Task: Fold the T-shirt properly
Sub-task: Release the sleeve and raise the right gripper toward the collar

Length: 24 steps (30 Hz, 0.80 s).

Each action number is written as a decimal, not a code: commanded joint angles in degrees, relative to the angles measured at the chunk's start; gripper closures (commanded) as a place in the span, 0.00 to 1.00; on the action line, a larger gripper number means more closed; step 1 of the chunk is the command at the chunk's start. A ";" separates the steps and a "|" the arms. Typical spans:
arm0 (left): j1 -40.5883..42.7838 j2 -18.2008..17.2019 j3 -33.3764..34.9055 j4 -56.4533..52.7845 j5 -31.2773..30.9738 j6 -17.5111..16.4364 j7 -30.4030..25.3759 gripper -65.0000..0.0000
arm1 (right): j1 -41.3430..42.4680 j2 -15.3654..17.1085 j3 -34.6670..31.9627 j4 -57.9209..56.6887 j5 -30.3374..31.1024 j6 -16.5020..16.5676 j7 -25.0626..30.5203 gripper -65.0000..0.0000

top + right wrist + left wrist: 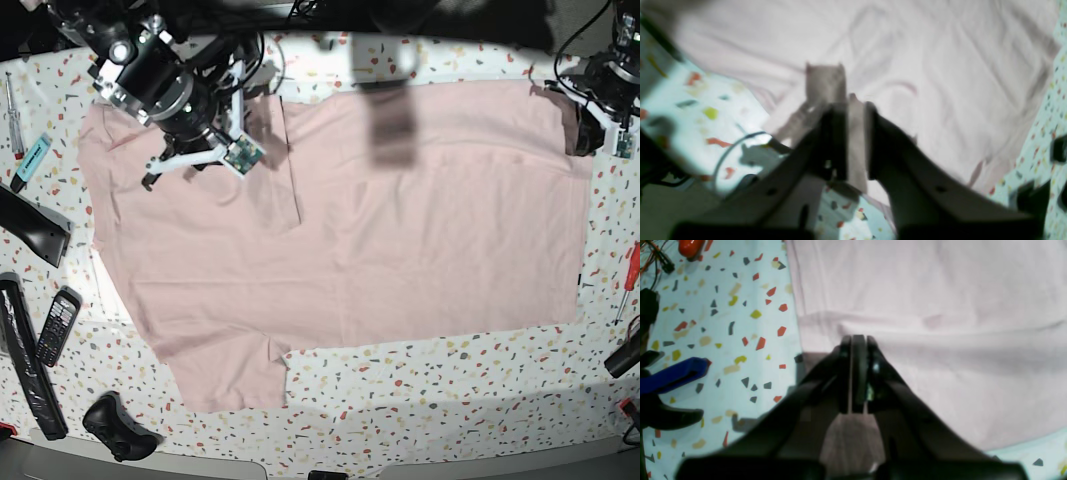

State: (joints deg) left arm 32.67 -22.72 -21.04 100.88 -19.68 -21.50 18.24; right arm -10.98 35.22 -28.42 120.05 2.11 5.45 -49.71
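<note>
T-shirt (400, 240) lies spread plain side up across the terrazzo counter (450, 400), mostly flat, one sleeve sticking out at the near edge, some creases around the collar end.

Left hand (855, 340) sits at the far hem corner, on the base view's right, jaws pressed together; a ridge of cloth lies below the tips, which hover empty above the hem.

Right hand (851, 106) is over the shoulder/sleeve area on the base view's left; jaws narrow, pale strip between them, view too blurred to say whether that is cloth — cannot tell if it grips.

Step, as judged: securing both far-edge corners for a fold toward the near edge.

To do it well:
- grip the hem with the left hand and confirm the right grip first
- lift both corners level
- keep the edge taut between the hands
- lay it down aligned with the near hem.

Risk: a one-sided lift skews the fold.

Remote (56, 325) and screwdriver (630, 275) lie off the cloth.
</note>
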 commanded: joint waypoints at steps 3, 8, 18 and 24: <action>-0.85 -0.79 -0.46 0.83 -0.39 0.26 1.68 1.00 | 0.48 0.50 3.13 -3.41 -1.55 -0.37 0.81 1.00; -1.31 1.29 -0.46 0.83 -4.37 0.20 3.10 1.00 | 0.33 0.48 9.49 -8.02 2.80 -0.35 0.81 1.00; -4.61 7.65 -0.24 -3.91 -4.26 -1.64 4.96 1.00 | -4.31 0.13 12.33 -14.56 4.42 -0.26 0.79 1.00; -5.99 4.61 -0.26 -12.17 -2.86 -2.36 5.31 1.00 | -9.14 -0.31 12.35 -15.28 2.25 -0.24 0.81 1.00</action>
State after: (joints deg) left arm 26.15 -17.34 -21.02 88.44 -23.59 -25.06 22.55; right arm -20.16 34.35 -16.40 104.03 4.03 5.21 -48.60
